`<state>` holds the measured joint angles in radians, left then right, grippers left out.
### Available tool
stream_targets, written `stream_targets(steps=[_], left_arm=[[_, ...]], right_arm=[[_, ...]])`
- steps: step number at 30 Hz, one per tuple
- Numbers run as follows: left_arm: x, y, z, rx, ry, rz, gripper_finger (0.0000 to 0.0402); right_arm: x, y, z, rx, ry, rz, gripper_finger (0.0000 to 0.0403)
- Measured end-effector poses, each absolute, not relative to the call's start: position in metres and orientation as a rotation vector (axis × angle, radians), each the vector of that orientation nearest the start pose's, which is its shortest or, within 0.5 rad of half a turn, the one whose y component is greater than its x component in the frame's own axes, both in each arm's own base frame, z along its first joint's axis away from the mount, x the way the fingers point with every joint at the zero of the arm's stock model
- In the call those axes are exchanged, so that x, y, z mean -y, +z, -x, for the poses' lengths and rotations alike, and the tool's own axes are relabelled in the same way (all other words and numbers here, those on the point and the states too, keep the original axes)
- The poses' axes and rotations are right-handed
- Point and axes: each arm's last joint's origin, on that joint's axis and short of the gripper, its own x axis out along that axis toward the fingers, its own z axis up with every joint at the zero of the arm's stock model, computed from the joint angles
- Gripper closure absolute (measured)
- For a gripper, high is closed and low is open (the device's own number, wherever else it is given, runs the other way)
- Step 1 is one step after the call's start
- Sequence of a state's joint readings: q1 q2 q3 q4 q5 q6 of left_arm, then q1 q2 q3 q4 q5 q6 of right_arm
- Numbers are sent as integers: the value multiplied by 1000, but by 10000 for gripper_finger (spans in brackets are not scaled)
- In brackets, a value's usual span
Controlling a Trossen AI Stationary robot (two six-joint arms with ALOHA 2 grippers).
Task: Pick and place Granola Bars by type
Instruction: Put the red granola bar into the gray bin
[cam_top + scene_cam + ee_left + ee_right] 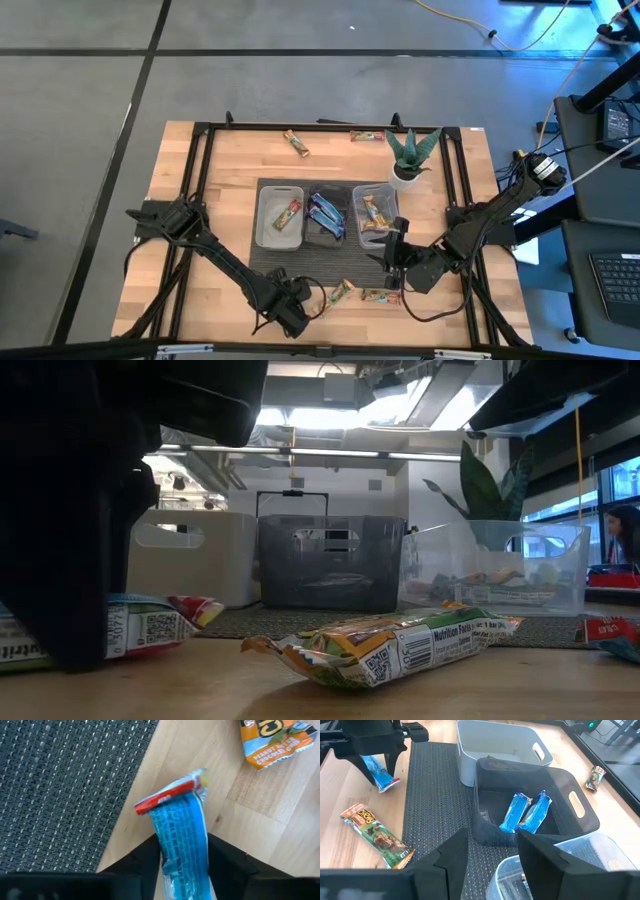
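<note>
My left gripper [292, 312] is low at the table's near edge, just off the dark mat [300, 255], fingers clamped on a blue bar [181, 837]. In the left wrist view the bar sticks out forward between the two fingers, red end seam leading, over bare wood by the mat's edge.

My right gripper [394, 255] hovers at the near end of the clear bin [375, 215], fingers parted, holding nothing.

The right wrist view shows two blue bars [526, 813] already lying in the dark middle bin [535, 805], with a tan/green bar [376, 835] on the wood just beside the held one. From above I see one bar in the white bin [280, 217], two more loose bars [362, 293] between the grippers, and two far bars [296, 144] near the plant [412, 152].

The low view adds only the wrapper print on a near bar [385, 647]; the left arm blocks its left side.
</note>
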<state>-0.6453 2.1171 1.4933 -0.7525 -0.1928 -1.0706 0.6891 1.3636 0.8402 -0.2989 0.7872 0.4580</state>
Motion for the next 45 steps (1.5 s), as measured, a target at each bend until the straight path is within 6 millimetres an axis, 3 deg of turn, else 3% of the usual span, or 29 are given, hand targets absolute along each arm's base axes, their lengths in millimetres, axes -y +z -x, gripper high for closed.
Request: stream_targets(steps=[12, 22, 29, 35, 45], left_arm=[[241, 147, -328, -1283, 290, 339, 324], [232, 201, -323, -1071, 254, 267, 325], [209, 249, -314, -868, 361, 230, 329], [189, 274, -310, -761, 430, 144, 329], [152, 278, -315, -809, 542, -44, 330]], right_arm=[[-155, 227, -220, -566, -220, 127, 231], [-155, 227, -220, -565, -219, 126, 231], [-155, 227, -220, -565, -218, 127, 231], [-155, 227, -220, -565, -218, 127, 231], [-155, 227, -220, -566, -218, 128, 231]])
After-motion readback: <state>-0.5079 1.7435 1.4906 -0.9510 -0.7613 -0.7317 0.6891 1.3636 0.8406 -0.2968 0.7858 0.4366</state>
